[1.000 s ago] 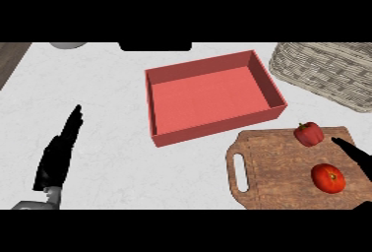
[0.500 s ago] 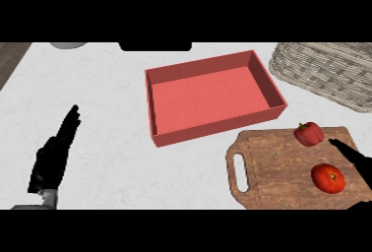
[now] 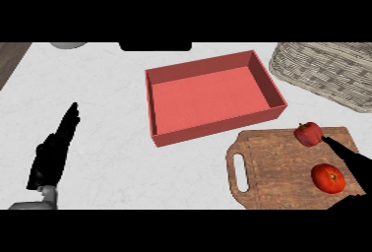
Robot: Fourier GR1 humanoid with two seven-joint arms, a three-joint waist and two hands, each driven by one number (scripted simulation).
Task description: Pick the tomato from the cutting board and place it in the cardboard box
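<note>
Tomato (image 3: 328, 177) is seen at the lower right of the frame, on the wooden cutting board (image 3: 272, 165), just beside the right robot hand (image 3: 354, 164), whose fingers are stretched straight. A red pepper (image 3: 308, 134) lies above it. The red box (image 3: 212, 96) stands at the centre. The left robot hand (image 3: 54, 152) is held open at the lower left, over the white surface (image 3: 109, 133).

Black left hand (image 3: 52, 158) (grey wrist below), black right hand (image 3: 354, 162)
</note>
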